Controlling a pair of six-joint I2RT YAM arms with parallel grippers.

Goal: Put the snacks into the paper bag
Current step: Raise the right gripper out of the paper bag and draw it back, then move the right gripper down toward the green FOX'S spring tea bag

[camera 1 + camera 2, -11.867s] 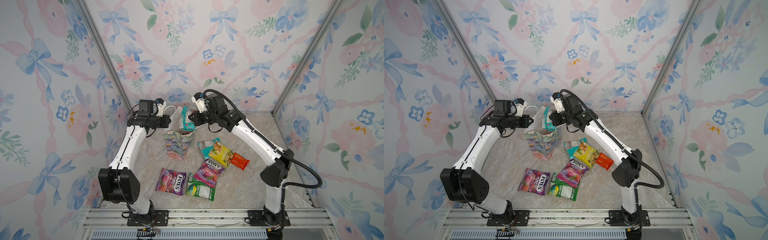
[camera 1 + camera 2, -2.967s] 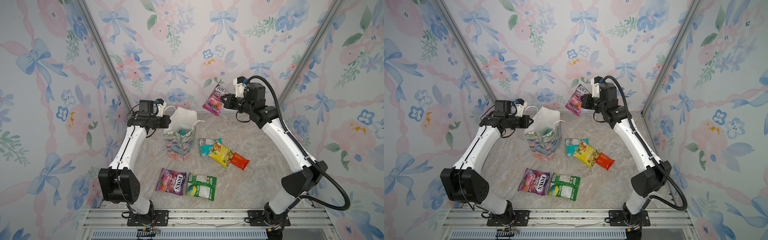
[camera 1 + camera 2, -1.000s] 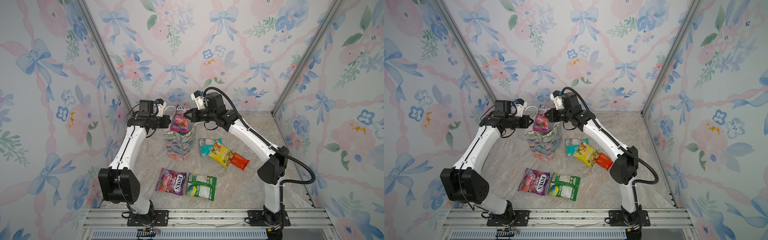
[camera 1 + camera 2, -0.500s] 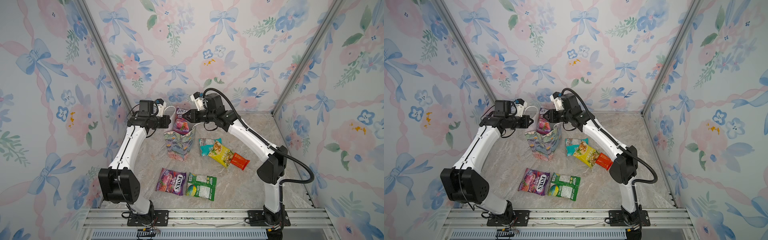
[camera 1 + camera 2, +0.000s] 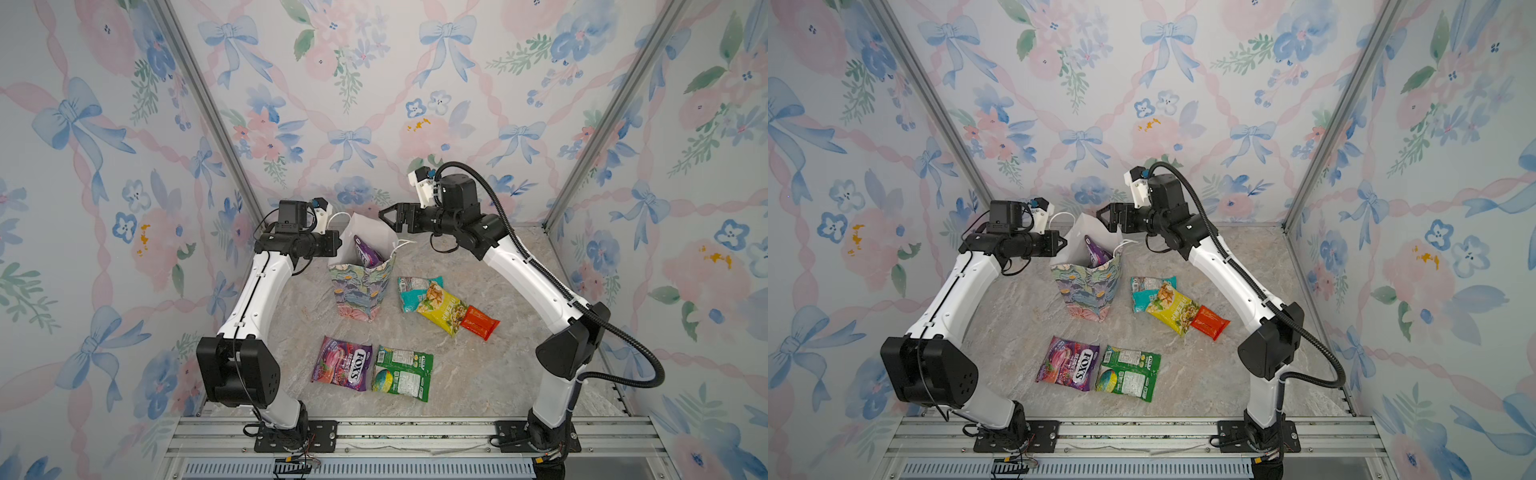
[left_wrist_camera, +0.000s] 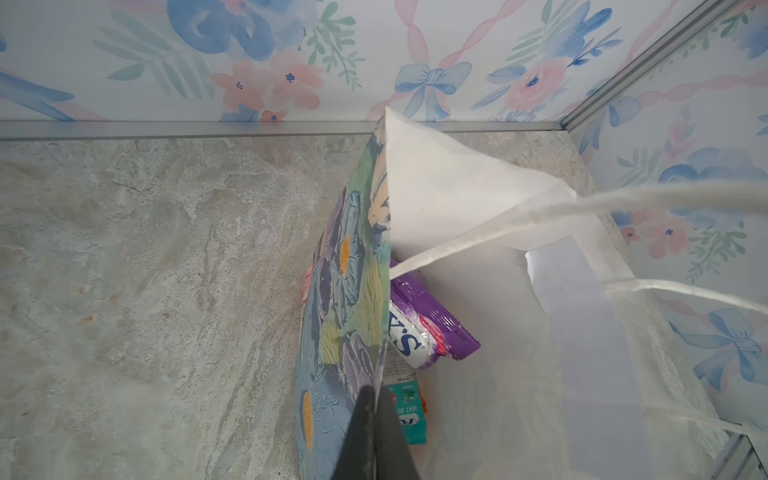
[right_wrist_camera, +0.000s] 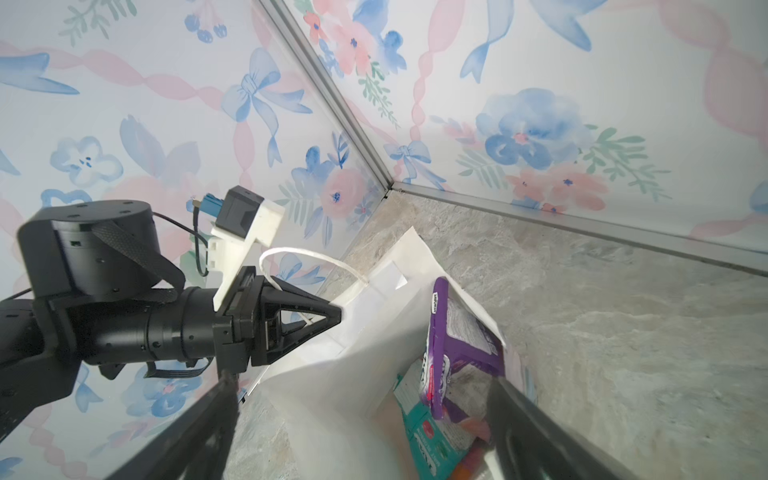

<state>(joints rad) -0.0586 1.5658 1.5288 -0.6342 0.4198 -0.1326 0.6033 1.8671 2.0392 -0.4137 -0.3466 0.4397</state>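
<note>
Purple FOX'S packet (image 5: 365, 251) dropped into paper bag (image 5: 360, 291); right gripper (image 5: 385, 219) now wide open, empty; left gripper (image 5: 338, 245) pinching bag rim.

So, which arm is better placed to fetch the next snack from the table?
Right. The right gripper is open and empty over the paper bag, and the yellow packet lies on its side. The left gripper is shut on the bag's rim, holding it open.

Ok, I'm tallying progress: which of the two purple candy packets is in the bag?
The purple packet standing inside the paper bag; the other purple packet lies flat on the table, beside the green packet.
</note>
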